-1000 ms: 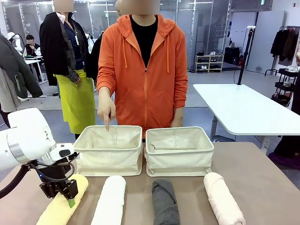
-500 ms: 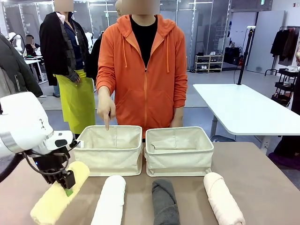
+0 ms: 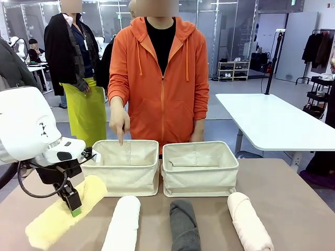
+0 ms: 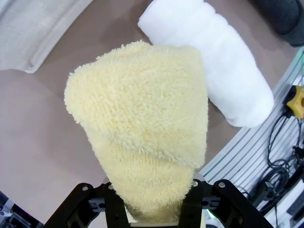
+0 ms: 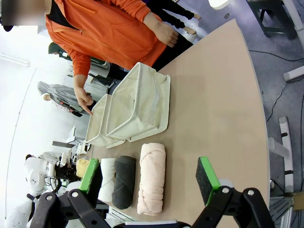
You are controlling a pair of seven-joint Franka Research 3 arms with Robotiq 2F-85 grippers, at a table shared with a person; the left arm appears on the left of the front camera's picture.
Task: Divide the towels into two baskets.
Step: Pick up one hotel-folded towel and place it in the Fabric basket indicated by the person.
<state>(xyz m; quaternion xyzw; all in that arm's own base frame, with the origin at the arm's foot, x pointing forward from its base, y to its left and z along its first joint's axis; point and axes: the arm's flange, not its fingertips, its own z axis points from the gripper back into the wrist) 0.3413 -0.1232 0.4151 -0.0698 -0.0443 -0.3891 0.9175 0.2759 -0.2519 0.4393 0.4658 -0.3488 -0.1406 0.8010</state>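
At the lower left of the front view, the left gripper (image 3: 73, 205) is clamped tight on the yellow towel (image 3: 52, 220), holding it at a slant near the left basket (image 3: 123, 180). The white towel (image 3: 123, 224), grey towel (image 3: 183, 226) and pink towel (image 3: 250, 222) lie along the bottom edge. The right gripper (image 5: 148, 174) is wide open and holds nothing.

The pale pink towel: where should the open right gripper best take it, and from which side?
Likely mid-length on the pale pink towel, from above, with the right gripper straddling its width: the roll lies flat, apart from the dark grey towel, both long sides free.
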